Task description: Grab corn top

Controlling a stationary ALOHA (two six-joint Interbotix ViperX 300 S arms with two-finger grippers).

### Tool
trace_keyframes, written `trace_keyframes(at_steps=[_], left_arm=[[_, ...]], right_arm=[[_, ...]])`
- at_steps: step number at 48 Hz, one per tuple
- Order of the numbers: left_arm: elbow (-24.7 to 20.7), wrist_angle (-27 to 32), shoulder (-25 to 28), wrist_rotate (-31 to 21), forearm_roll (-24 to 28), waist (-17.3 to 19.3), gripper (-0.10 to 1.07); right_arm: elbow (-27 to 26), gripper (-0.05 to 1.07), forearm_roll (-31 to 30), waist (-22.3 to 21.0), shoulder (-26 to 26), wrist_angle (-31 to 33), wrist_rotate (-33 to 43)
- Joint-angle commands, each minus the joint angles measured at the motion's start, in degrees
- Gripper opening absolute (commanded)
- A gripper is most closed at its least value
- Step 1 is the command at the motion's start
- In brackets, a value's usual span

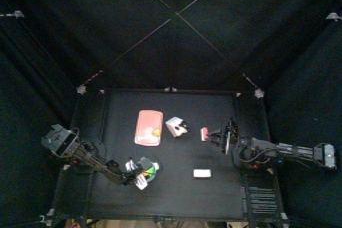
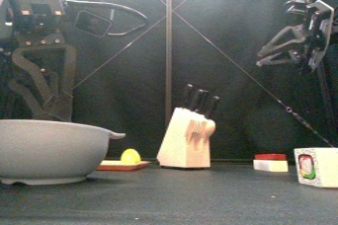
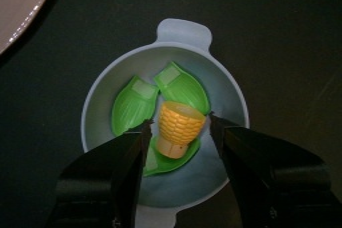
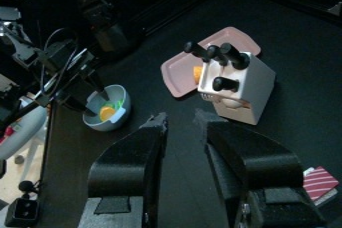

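**Arm and gripper status**

Left arm [image 1: 83, 154] enters from the left, elbow bent, wrist pointing down. Left gripper [image 3: 181, 157] hangs with jaws spread wide apart. Right arm [image 1: 283, 153] enters from the right, raised. Right gripper [image 4: 185, 124] has its jaws parted, holding nothing.

One pale grey-blue plastic bowl [image 3: 127, 77] with a tab handle. One toy corn cob [image 3: 179, 129], yellow kernels in green husk leaves, inside that bowl. One pink flat cutting board [image 1: 148, 128]. One small yellow rounded piece [image 2: 129, 156] on the board. One beige wooden knife block [image 2: 189, 139], with three black knife handles [image 2: 200, 99] visible in front view. One red-and-white flat block [image 2: 271, 161]. One white carton [image 2: 313, 166] with a green and red label. Two black robot arms, so two grippers: left gripper [image 3: 181, 157], right gripper [image 4: 186, 129].
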Motion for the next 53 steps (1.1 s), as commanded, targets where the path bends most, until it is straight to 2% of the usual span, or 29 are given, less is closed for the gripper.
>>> trace_keyframes(at_steps=[1, 14, 23, 29, 37, 53], left_arm=[[-1.5, 1.5, -0.5, -0.1, 0.2, 0.8, 0.86], [-6.7, 15.0, -2.1, 0.2, 2.6, 3.9, 0.86], [-9.3, 18.4, -2.2, -0.1, 6.0, 8.3, 0.86], [-9.6, 18.3, -1.7, -0.4, 8.9, 13.6, 0.86], [-9.9, 17.1, -0.1, -0.1, 10.2, 20.2, 0.86], [-10.3, 6.0, 4.7, -0.2, 11.5, 29.0, 0.86]], right_arm=[[-0.8, 0.70, 0.1, 0.0, 0.4, -0.2, -0.1], [-0.7, 0.70, 0.2, 0.0, 0.3, 0.3, -0.1], [-0.8, 0.70, 0.0, 0.0, 0.3, 0.5, -0.1], [-0.7, 0.70, 0.1, 0.0, 0.4, 0.7, -0.1], [-0.7, 0.70, 0.1, 0.1, 0.3, 1.9, -0.1], [-0.7, 0.70, 0.1, 0.0, 0.4, 2.5, -0.1]])
